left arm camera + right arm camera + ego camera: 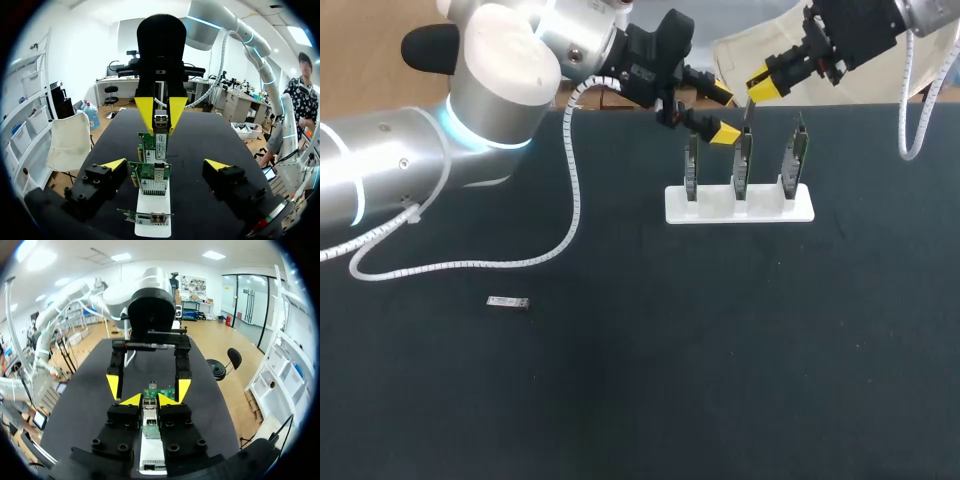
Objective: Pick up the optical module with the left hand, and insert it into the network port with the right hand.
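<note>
In the head view our left arm (500, 80) comes in from the upper left and our right arm (855, 30) from the upper right. Both end near the white holder (765, 208) with three cards (743, 160) in the upper middle. One module (507, 302) lies alone on the worktop (720, 360), left of centre.

In the left wrist view the left jaws stand wide apart, gripping nothing, with the row of cards between them. Ahead, the right jaws are clamped on a second module (161, 121), upright over the middle card.

In the right wrist view the right jaws sit close together on it, above the holder.
</note>
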`<state>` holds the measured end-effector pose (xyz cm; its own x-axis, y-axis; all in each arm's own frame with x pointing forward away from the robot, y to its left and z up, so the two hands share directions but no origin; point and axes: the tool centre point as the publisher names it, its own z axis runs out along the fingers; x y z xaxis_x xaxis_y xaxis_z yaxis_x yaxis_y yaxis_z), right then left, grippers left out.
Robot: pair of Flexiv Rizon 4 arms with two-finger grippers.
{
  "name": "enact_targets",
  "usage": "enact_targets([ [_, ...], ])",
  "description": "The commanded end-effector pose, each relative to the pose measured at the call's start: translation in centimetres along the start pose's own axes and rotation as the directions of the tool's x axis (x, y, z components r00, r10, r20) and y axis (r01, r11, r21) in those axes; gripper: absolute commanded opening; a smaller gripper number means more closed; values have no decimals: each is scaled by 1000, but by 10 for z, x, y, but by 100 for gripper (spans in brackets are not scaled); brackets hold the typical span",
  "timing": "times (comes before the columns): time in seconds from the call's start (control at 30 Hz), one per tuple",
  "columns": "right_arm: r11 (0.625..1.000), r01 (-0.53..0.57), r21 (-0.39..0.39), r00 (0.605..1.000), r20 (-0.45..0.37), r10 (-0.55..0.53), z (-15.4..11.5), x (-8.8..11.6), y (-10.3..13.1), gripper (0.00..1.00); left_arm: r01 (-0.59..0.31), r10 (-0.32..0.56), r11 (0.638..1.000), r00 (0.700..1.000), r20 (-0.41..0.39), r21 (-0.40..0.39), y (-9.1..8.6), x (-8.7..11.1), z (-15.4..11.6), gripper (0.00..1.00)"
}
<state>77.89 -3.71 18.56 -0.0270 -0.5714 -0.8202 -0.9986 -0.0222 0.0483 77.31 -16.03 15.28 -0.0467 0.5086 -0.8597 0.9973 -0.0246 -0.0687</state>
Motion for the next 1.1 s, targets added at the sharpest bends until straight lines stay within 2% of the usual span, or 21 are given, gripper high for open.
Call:
enact_targets([
  [0.03,1000,-4,8,1000,-7,4,1,-2,2,0,-1,1,1000,1000,-4,4,2,0,0,100],
  [0.17,1000,-7,8,1000,-14,8,0,1,3,0,-1,1,1000,1000,-4,4,2,0,0,100],
  [0.23,1000,18,14,999,-47,-18,2,3,3,0,-1,1,1000,1000,-4,4,2,0,0,100],
  [1.1,1000,15,-24,999,-51,-16,7,10,2,0,-1,1,1000,1000,-4,4,2,0,0,100],
])
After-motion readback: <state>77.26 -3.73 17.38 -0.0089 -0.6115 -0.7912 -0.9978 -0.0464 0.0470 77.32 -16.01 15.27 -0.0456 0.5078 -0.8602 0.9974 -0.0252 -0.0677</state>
